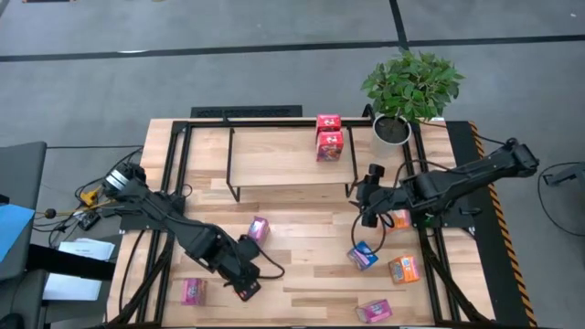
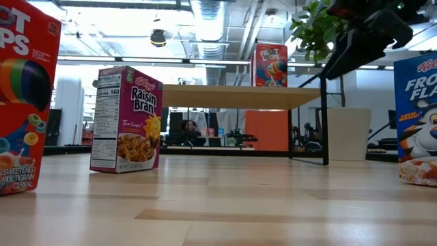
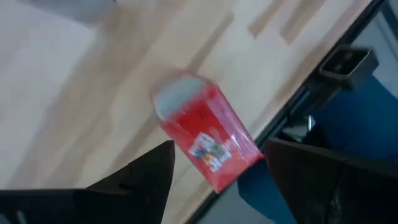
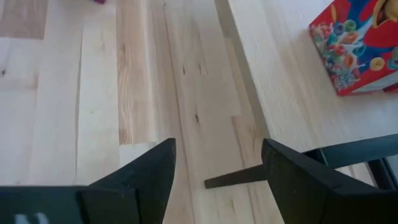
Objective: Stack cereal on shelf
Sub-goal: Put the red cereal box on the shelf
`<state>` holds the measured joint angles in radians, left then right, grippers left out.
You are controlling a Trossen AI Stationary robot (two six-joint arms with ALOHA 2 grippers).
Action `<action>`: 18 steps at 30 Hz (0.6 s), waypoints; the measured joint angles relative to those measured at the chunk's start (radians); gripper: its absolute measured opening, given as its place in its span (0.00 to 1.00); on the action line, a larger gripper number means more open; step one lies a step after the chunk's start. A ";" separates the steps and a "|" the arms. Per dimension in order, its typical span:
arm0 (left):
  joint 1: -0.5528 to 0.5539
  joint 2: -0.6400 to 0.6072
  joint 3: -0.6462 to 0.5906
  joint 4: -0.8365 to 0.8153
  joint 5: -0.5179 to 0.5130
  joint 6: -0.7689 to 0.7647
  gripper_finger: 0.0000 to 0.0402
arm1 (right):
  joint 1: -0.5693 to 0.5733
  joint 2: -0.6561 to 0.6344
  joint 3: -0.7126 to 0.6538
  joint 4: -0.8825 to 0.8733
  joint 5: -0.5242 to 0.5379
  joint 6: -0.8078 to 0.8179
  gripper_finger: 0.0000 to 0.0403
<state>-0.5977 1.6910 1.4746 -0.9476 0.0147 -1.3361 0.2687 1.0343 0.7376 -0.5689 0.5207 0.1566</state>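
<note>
Two red Froot Loops boxes (image 1: 328,137) with multicoloured loop print sat one behind the other on the shelf's (image 1: 274,160) pale wood board, framed in black tubing. The Raisin Bran box (image 2: 125,119) was magenta-pink with a white nutrition panel and yellow sun; the Frosted Flakes box (image 2: 416,119) was blue with white lettering. The potted plant (image 1: 409,87) was green in a white pot, the arms were black, the tabletop (image 1: 302,247) was light wood.

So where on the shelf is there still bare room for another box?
The shelf board is bare from its left end up to the two red boxes near its right end. The table's front right is crowded with loose boxes.
</note>
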 joint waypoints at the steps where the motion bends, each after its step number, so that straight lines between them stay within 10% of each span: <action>1: -0.006 0.007 0.000 0.001 0.004 -0.015 0.60 | 0.000 0.003 0.000 0.011 0.000 0.000 0.66; 18: -0.044 0.057 0.002 -0.029 -0.076 -0.202 0.60 | 0.034 0.004 0.000 0.032 -0.002 0.000 0.66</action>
<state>-0.6418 1.7483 1.4765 -0.9770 -0.0612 -1.5385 0.3027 1.0378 0.7376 -0.5365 0.5191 0.1563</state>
